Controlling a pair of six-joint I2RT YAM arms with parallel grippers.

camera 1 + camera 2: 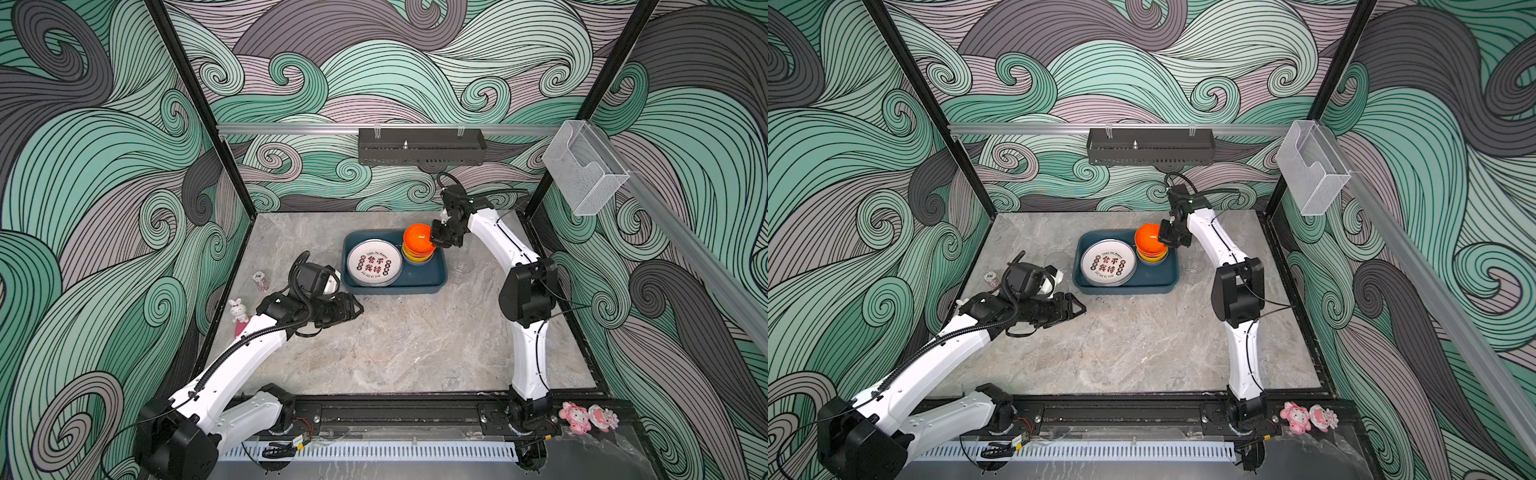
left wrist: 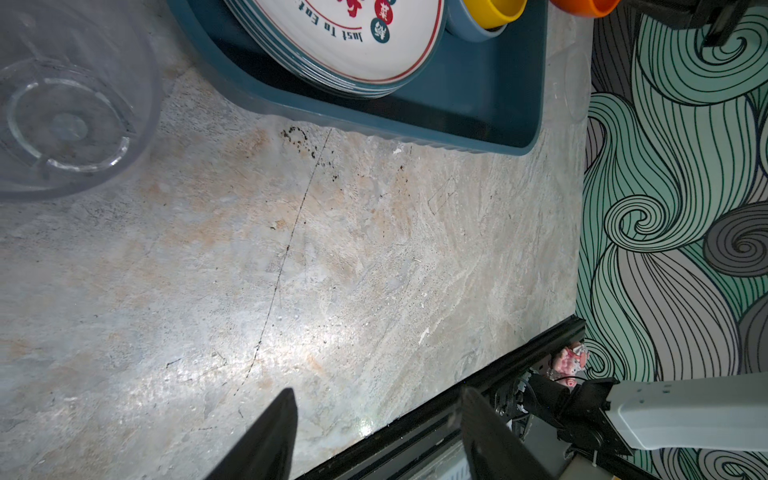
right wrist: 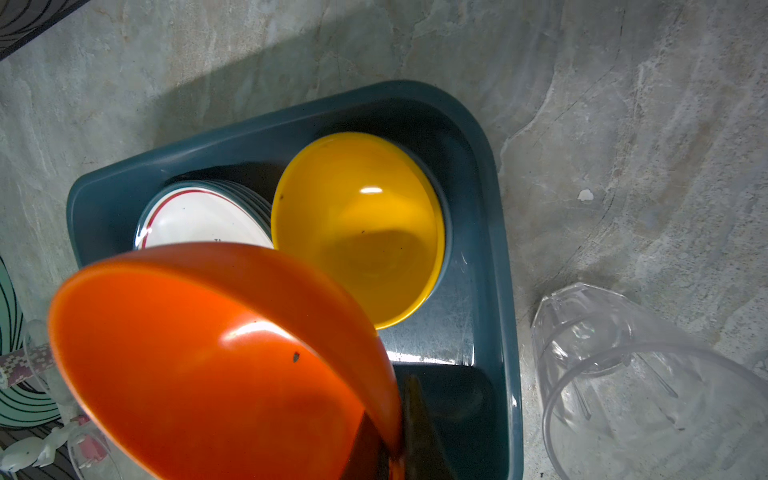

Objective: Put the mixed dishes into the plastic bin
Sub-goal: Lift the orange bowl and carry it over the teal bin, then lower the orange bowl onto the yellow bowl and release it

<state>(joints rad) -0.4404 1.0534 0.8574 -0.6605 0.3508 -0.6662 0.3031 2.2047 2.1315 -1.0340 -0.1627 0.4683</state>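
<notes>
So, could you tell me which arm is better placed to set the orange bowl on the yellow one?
Right: the right tool grips the orange bowl above the yellow bowl in the bin; the left tool is open, empty.

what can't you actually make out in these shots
Plate count: in both top views the top plate covers those beneath; only rim edges show.
Blue bowl: in the right wrist view the yellow bowl covers nearly all of it.
Tumbler by the right arm: clear, only a faint outline in both top views.
Left pincer: fingers cut off by the left wrist view's bottom edge.
</notes>
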